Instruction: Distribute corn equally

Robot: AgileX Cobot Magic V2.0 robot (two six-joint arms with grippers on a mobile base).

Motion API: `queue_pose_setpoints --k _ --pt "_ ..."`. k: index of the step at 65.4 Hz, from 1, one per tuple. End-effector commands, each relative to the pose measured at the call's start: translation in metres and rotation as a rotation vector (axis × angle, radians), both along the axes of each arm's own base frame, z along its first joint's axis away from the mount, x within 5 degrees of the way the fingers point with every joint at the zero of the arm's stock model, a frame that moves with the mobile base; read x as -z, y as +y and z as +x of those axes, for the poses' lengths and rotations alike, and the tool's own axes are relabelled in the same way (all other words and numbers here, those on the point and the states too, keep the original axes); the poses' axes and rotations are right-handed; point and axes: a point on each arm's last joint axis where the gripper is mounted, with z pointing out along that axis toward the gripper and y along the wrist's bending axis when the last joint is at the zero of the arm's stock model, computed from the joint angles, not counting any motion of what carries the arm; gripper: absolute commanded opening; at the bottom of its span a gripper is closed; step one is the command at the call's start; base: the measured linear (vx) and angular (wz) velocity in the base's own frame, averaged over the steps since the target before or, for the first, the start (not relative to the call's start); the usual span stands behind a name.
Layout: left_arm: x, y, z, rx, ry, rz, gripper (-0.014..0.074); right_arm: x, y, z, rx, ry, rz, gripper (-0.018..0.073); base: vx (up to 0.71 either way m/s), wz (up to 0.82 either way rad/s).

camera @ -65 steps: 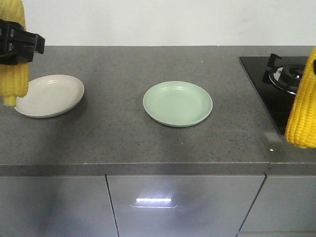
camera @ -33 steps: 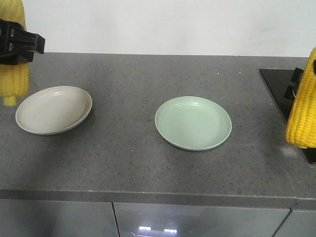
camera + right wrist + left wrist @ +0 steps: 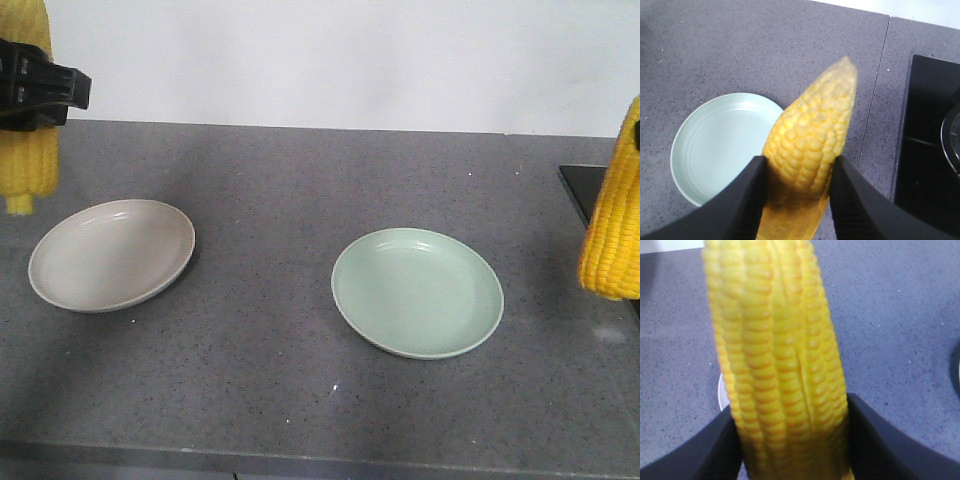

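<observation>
left gripper (image 3: pixel 30 88) clamped on corn cob (image 3: pixel 27 160) – hanging upright above beige plate (image 3: pixel 110 255), green plate (image 3: pixel 417 292) mid-counter (image 3: pixel 280 180), right gripper (image 3: pixel 795 192) pinching second cob (image 3: pixel 807 150) – held off the counter, right of green plate

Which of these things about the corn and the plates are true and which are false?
1. Each hand holds a cob of corn. True: the left hand grips one cob and the right hand grips another cob.
2. The green plate already has corn on it. False: it holds nothing.
3. There are two plates on the counter. True: a beige plate and the green one.
4. The beige plate is stacked on the green plate. False: they sit apart, side by side.
5. The corn is still wrapped in green leaves. False: both cobs show bare yellow kernels.
</observation>
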Motion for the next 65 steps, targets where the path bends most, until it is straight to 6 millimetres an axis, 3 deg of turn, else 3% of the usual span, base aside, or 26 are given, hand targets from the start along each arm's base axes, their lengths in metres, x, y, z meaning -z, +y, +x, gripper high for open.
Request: queue_pose_setpoints --k 1,65 --pt "-0.0177 0.0031 -0.0059 0.006 -0.106 -0.027 0.0003 -0.0146 -0.0004 -0.0037 0.016 -0.097 0.013 0.0193 0.12 0.03" --pt "-0.0177 0.0031 -0.0059 0.006 -0.106 -0.027 0.0003 -0.0146 -0.0004 -0.0037 0.016 -0.097 0.013 0.0193 0.06 0.00"
